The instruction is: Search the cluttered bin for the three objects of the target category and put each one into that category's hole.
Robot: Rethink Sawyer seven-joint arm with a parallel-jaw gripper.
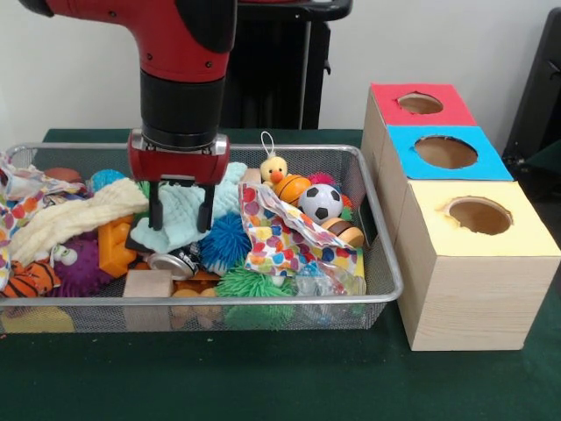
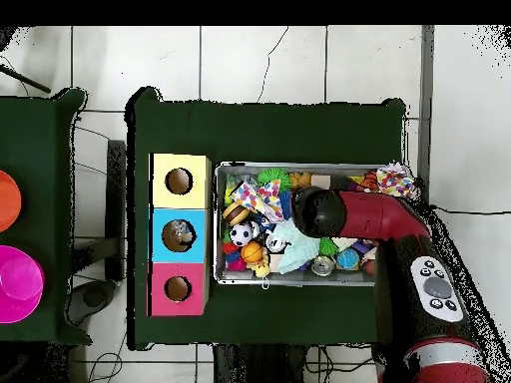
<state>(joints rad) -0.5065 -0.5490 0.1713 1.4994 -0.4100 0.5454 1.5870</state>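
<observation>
Jaws (image 1: 181, 210) spread, fingers straddling mint cloth (image 1: 180, 215) in bin (image 1: 386, 263); blue spiky ball (image 1: 225, 242) at 4 o'clock, duck (image 1: 274, 167) at 2.

Wire bin (image 1: 386, 272) sits left of three boxes (image 1: 473, 263) — duck (image 1: 274, 168) behind ball (image 1: 321, 202) inside.

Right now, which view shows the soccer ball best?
The front view: the soccer ball sits unobstructed near the wire bin's right end, its black-and-white panels clear. The overhead view shows only a small black-and-white blob near the bin's box-side end.
</observation>
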